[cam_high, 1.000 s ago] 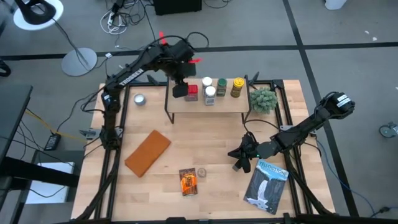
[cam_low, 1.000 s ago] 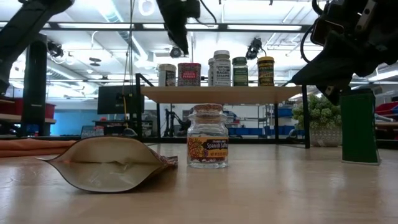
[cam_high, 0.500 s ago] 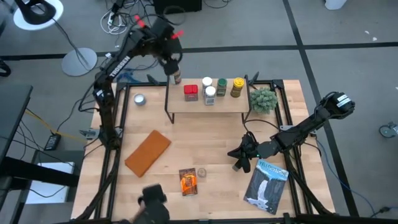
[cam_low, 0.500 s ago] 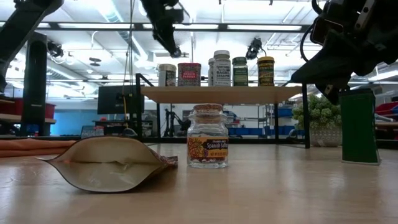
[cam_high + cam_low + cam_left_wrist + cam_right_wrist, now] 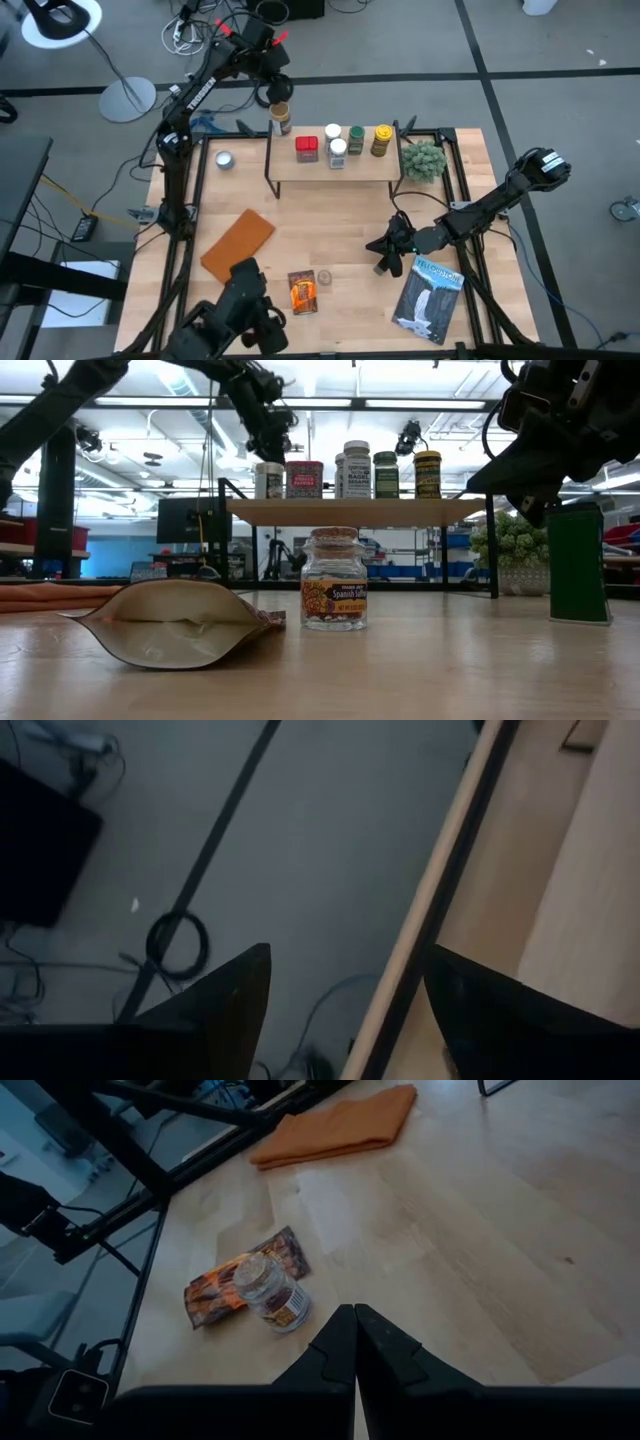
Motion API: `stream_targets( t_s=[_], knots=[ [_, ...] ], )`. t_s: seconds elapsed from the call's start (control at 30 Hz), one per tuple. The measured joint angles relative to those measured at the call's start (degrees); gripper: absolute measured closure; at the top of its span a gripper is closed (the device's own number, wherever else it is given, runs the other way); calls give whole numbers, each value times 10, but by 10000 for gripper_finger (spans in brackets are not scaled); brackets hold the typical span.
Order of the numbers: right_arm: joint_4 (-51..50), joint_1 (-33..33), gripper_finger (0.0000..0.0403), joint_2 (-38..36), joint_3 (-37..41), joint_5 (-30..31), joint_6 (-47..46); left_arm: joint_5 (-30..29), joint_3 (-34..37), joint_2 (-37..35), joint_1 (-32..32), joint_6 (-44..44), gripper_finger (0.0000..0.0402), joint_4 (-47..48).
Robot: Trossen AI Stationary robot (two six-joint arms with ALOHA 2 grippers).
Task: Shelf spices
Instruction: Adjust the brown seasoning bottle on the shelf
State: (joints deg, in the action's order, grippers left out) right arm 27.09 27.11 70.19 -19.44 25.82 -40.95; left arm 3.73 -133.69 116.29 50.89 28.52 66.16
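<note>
The left gripper (image 5: 268, 88) is held with jaws spread and empty, above the far left end of the low wooden-topped, black-legged shelf (image 5: 335, 170). Just beside it, a tan cylindrical spice container (image 5: 281, 120) stands on that end. The right gripper (image 5: 383, 252), fingers pressed together, is parked over the table (image 5: 340, 230).

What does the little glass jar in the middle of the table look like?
The little glass jar is clear with a tan cork-like lid and a label reading Spanish something. It holds reddish-orange bits. It stands upright on the wooden table, right beside the orange packet but not touching it. No claw touches it.
</note>
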Motion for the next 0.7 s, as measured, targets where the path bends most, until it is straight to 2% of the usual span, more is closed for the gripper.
stream_targets(
  t_s=[0.2, 0.47, 0.7],
  knots=[
    [1, 0, 400, 0, 0, 0, 0, 2, 0, 10, 8, 27, 136, 23],
    [1, 0, 399, 0, 0, 0, 0, 9, 0, 10, 9, 39, 136, 108],
    [1, 0, 399, 0, 0, 0, 0, 64, 0, 10, 4, 39, 136, 149]
  ],
)
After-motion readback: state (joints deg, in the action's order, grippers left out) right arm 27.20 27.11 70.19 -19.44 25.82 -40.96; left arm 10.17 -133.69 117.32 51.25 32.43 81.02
